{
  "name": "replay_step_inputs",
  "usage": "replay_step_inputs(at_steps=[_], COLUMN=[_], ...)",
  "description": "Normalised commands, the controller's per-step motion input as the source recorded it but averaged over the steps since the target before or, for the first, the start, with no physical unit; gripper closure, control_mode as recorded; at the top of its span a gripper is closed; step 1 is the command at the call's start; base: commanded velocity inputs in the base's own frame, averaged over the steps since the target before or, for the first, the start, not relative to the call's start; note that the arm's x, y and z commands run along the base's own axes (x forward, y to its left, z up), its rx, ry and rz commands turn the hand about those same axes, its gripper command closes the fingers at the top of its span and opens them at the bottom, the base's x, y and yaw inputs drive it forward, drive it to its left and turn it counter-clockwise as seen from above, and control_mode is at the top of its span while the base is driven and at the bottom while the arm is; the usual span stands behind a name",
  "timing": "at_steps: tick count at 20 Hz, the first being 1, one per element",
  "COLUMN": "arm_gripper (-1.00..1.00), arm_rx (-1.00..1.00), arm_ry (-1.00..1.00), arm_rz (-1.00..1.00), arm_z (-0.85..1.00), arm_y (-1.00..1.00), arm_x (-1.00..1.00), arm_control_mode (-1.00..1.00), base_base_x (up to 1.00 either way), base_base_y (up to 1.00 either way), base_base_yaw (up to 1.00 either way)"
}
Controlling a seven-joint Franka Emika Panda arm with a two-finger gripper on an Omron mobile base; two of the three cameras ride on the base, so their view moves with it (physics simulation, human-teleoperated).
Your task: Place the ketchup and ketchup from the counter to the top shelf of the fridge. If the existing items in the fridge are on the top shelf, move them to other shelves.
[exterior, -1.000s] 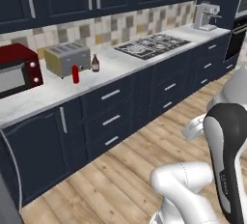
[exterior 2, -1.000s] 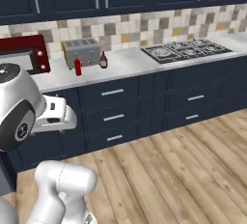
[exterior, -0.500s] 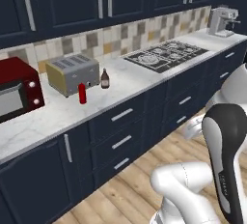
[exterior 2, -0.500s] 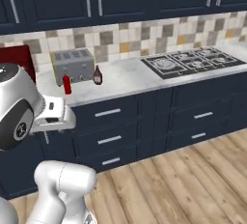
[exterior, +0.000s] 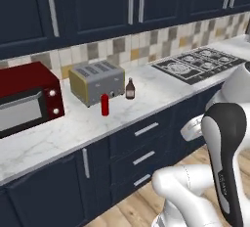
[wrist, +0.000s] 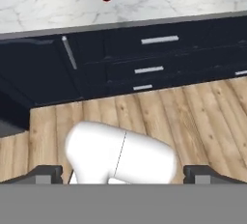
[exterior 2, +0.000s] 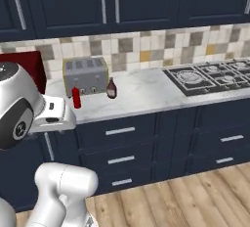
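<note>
Both bottles, the red ketchup bottle (exterior: 104,104) and the dark brown sauce bottle (exterior: 130,89), stand mid-frame on the counter (exterior: 161,91) by the toaster (exterior: 96,82). The fingers (wrist: 48,174) look spread apart and empty; approach squarely, reaching for the nearer red one.

**Kitchen: room and fixtures**

Upper cabinets (exterior: 97,6), navy, with vertical silver bar handles. Tiled backsplash (exterior 2: 146,45) in beige, grey and tan squares. Lower cabinets (exterior 2: 146,143), navy, with drawers carrying horizontal silver handles. Gas hob (exterior: 197,64), dark, set into the worktop at right. Toaster (exterior: 96,81), silver and tan, against the backsplash. Microwave (exterior: 27,101), red, left of the toaster. Floor (wrist: 144,112) of light wood planks. Even, soft lighting.
</note>
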Motion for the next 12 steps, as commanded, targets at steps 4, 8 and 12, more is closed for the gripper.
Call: replay_step_inputs(at_steps=[4, 8, 12], arm_gripper=[-1.00, -1.00, -1.00], arm_rx=[0.00, 0.00, 0.00], arm_ry=[0.00, 0.00, 0.00], arm_rz=[0.00, 0.00, 0.00], arm_z=[0.00, 0.00, 0.00], arm_y=[0.00, 0.00, 0.00], arm_x=[0.00, 0.00, 0.00], arm_control_mode=[1.00, 1.00, 1.00], base_base_x=[0.00, 0.04, 0.03], base_base_y=[-0.20, -0.48, -0.81], base_base_yaw=[0.52, 0.44, 0.30])
